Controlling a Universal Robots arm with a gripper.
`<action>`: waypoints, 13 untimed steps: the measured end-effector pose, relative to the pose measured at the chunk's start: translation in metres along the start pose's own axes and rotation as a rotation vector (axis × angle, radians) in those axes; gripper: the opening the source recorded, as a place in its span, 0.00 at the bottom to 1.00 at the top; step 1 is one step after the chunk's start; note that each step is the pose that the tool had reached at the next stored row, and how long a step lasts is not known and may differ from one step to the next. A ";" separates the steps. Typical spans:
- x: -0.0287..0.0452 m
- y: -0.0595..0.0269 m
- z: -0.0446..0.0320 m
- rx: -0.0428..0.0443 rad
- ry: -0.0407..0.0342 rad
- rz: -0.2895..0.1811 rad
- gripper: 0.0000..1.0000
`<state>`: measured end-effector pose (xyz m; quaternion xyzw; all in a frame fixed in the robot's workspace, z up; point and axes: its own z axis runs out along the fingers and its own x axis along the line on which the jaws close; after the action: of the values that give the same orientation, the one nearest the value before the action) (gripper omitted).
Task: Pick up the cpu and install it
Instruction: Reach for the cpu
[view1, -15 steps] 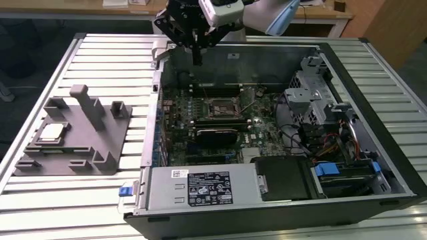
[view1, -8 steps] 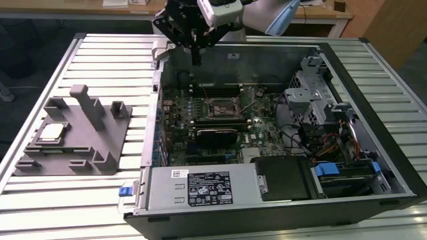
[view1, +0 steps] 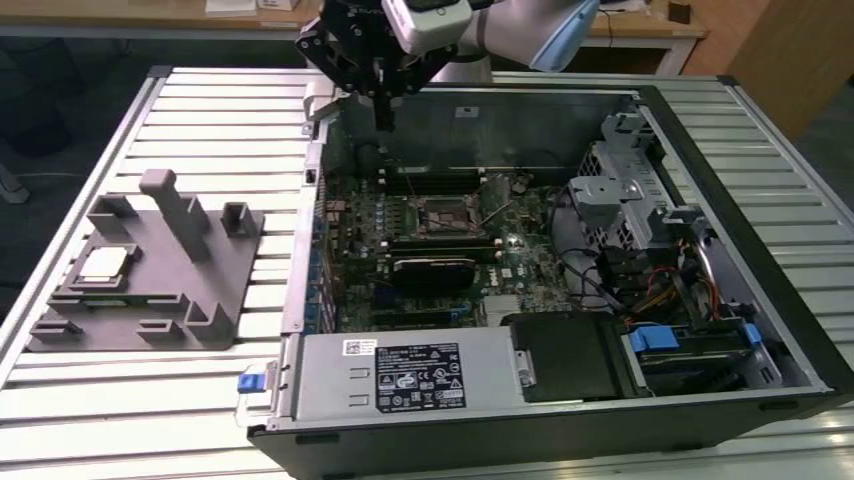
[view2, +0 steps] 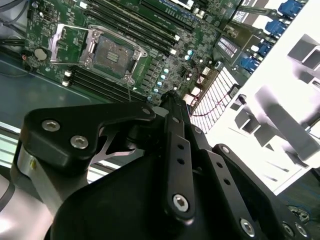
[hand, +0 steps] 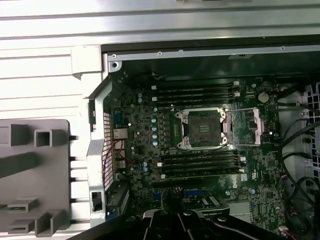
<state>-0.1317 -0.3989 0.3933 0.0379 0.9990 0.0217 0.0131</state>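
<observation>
The arm (view1: 527, 30) above the claw (view1: 384, 120) runs out past the exterior view's upper edge. In the second wrist view the claw's black body hides the part of the motherboard (view2: 150, 55) nearest it. The grey fixture (view2: 280, 115) off to the claw's side is bleached white there, its posts hard to separate. In the first wrist view that fixture is cut by the frame's edge, and the socket (hand: 202, 128) beyond the claw has contacts too fine to tell. The cpu (view1: 104, 264), well apart from the claw, is too small for any surface detail.
</observation>
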 end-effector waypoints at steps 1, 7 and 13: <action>0.0010 -0.0001 0.0000 0.0000 0.0000 0.000 0.11; 0.0074 -0.0006 -0.0002 0.0000 0.0000 0.000 0.11; 0.0141 -0.0011 -0.0004 0.0000 -0.0001 0.000 0.11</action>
<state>-0.1458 -0.3990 0.3933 0.0378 0.9990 0.0217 0.0131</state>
